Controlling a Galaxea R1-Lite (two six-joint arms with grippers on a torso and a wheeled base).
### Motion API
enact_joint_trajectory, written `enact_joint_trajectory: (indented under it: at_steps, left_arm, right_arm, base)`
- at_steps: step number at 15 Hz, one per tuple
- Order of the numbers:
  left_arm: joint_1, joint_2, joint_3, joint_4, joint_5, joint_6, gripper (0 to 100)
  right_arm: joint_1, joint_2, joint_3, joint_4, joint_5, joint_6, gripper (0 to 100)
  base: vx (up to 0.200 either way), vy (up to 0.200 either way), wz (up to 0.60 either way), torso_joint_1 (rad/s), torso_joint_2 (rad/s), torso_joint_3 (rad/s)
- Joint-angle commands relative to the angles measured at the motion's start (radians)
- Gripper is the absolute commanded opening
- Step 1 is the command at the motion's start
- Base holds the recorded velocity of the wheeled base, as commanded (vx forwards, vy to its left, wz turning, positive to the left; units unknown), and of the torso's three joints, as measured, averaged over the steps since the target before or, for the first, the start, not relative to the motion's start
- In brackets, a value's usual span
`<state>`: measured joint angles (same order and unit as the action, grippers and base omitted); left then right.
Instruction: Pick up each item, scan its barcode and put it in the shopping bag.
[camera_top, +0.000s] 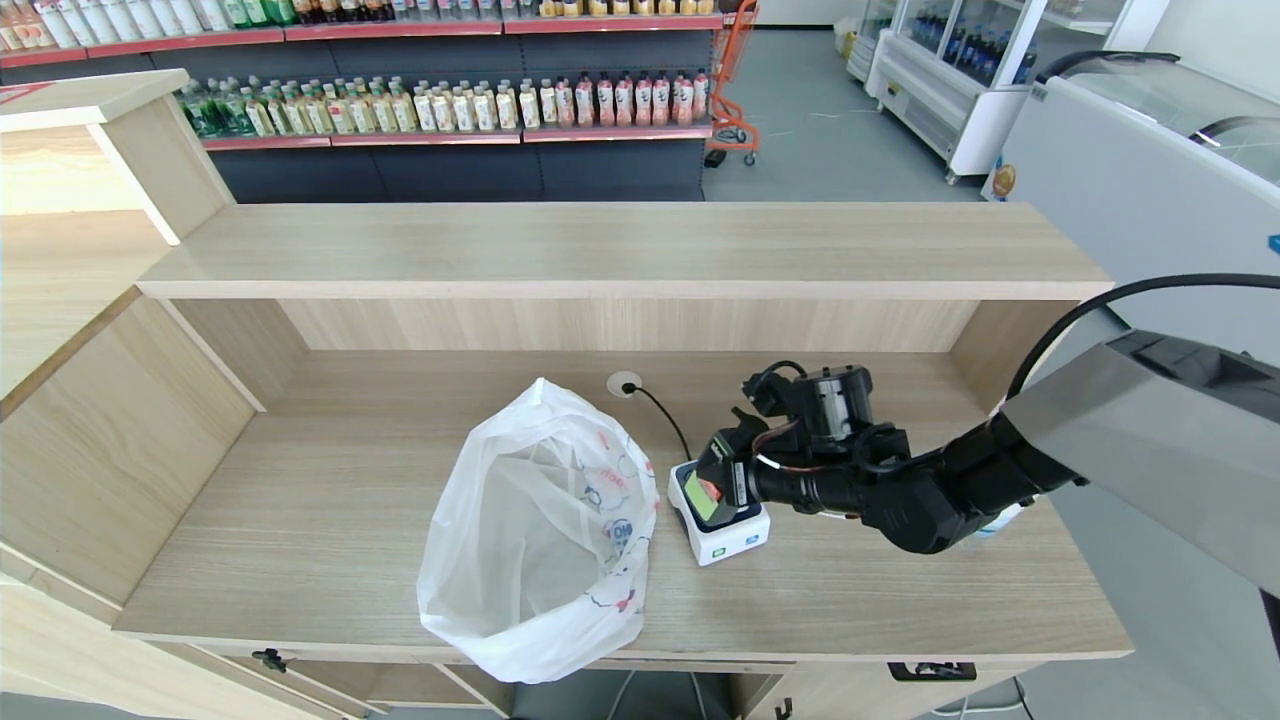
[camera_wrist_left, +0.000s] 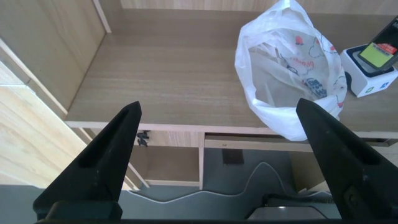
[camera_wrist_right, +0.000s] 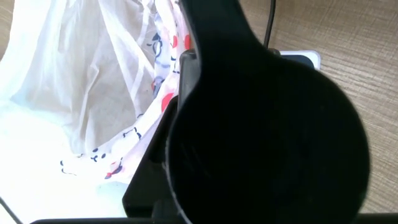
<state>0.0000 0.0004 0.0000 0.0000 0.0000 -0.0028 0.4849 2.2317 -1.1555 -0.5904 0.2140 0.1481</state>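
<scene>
Black fingers of the left pincer (camera_wrist_left: 219, 109) are seen spread wide with nothing between them, held high in front of the table's front edge. Light wood is used for the table (camera_top: 300, 520). A white plastic shopping bag (camera_top: 540, 540) with red and blue print is set on the table near its front edge. The mouth is open and the lower end reaches the edge. What lies inside cannot be told.

Just beside the bag, on the robot's right, a white scanner (camera_top: 735, 535) with a dark top is placed on the table. The right pincer (camera_top: 715, 485) is held right over the scanner and is closed on a small green item (camera_top: 700, 500) with a red patch, so the item is kept above the dark top, tilted. Whether item and scanner touch cannot be told. The bag and the item are apart, with the scanner's edge between them.

A black cable (camera_top: 665, 415) is run from the scanner back to a round grommet (camera_top: 625, 383) in the tabletop. Behind that, a raised wooden ledge (camera_top: 620, 245) is built across the table's far side. Farther off, shelves of bottles (camera_top: 450, 110), an orange trolley (camera_top: 735, 90) and white freezers (camera_top: 1150, 150) are seen.
</scene>
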Motion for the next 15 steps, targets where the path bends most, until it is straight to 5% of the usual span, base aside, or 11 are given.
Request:
enact_joint_trajectory:
  at_steps: [1, 10, 15]
  left_arm:
    - [0.000, 0.000, 0.000, 0.000, 0.000, 0.000, 100]
    - [0.000, 0.000, 0.000, 0.000, 0.000, 0.000, 100]
    - [0.000, 0.000, 0.000, 0.000, 0.000, 0.000, 100]
  right_arm:
    - [0.003, 0.017, -0.006, -0.002, -0.001, -0.001, 0]
    - [0.000, 0.019, -0.009, -0.032, -0.015, -0.001, 0]
    - [0.000, -0.138, 0.033, -0.035, -0.179, -0.025, 0]
  base:
    - [0.000, 0.000, 0.00, 0.000, 0.00, 0.000]
    - [0.000, 0.000, 0.00, 0.000, 0.00, 0.000]
    - [0.000, 0.000, 0.00, 0.000, 0.00, 0.000]
